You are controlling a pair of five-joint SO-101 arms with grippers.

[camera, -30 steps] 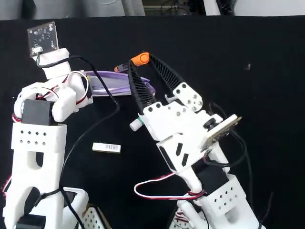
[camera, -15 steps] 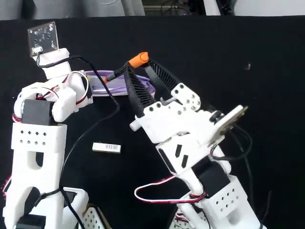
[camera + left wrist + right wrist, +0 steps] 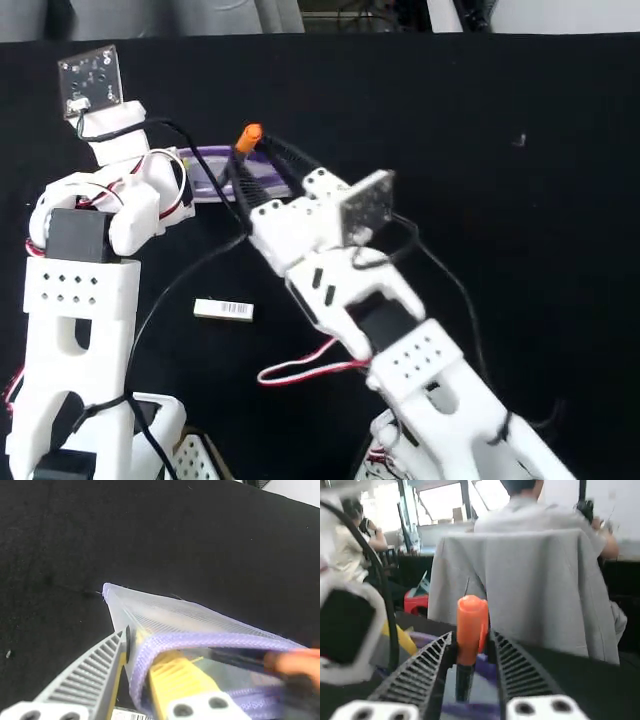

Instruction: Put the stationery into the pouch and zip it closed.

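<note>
Right wrist view: my right gripper (image 3: 470, 641) is clamped on 1 orange-capped pen (image 3: 471, 620), upright over the pouch (image 3: 200, 625), I judge for dropping in. My left gripper (image 3: 137, 654) pinches the pouch rim, holding its mouth open.

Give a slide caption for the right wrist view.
Right end effector grips an orange-capped pen near the purple pouch.

The pen (image 3: 248, 137) stands over the pouch (image 3: 205, 162) — eraser (image 3: 223, 310), perhaps, lying well before it.

The pouch (image 3: 190, 620) looks translucent ribbed plastic (woven edging).
</note>
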